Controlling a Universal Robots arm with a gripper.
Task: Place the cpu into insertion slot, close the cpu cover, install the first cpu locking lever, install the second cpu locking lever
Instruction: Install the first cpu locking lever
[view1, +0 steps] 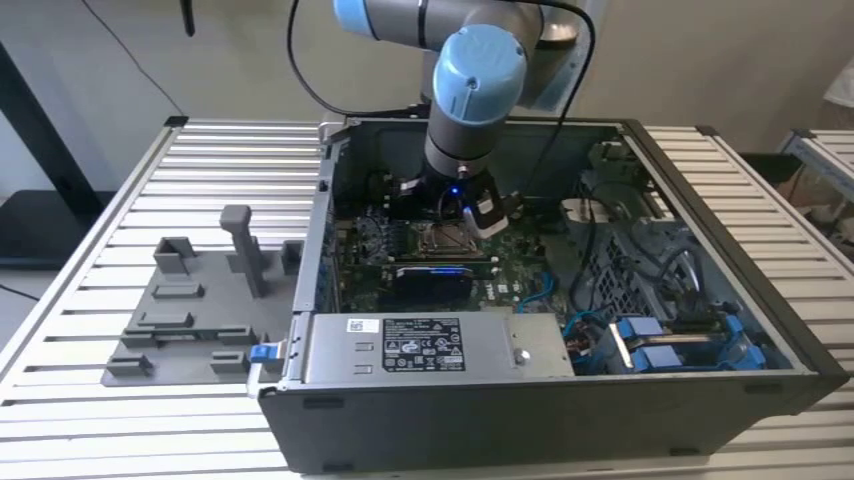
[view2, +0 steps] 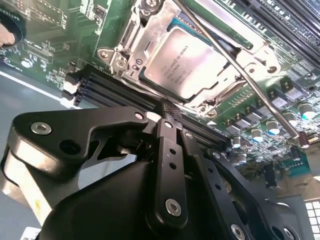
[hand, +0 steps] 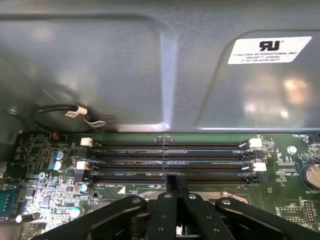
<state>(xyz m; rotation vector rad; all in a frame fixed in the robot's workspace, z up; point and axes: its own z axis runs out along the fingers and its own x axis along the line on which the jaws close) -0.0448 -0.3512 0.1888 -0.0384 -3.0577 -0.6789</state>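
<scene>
Your gripper (view2: 170, 112) has its jaws pressed together with nothing between them. The tip sits low, just beside the near edge of the socket. The cpu (view2: 187, 62) lies flat in its slot, straight ahead of the tip. The cpu cover (view2: 150, 30) is down around it. One thin locking lever (view2: 240, 75) runs slanting across the socket's far side, just past the cpu.

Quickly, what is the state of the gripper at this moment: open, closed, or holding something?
Gripper: jaws closed together, holding nothing, poised just beside the cpu cover, which lies shut over the cpu.
</scene>
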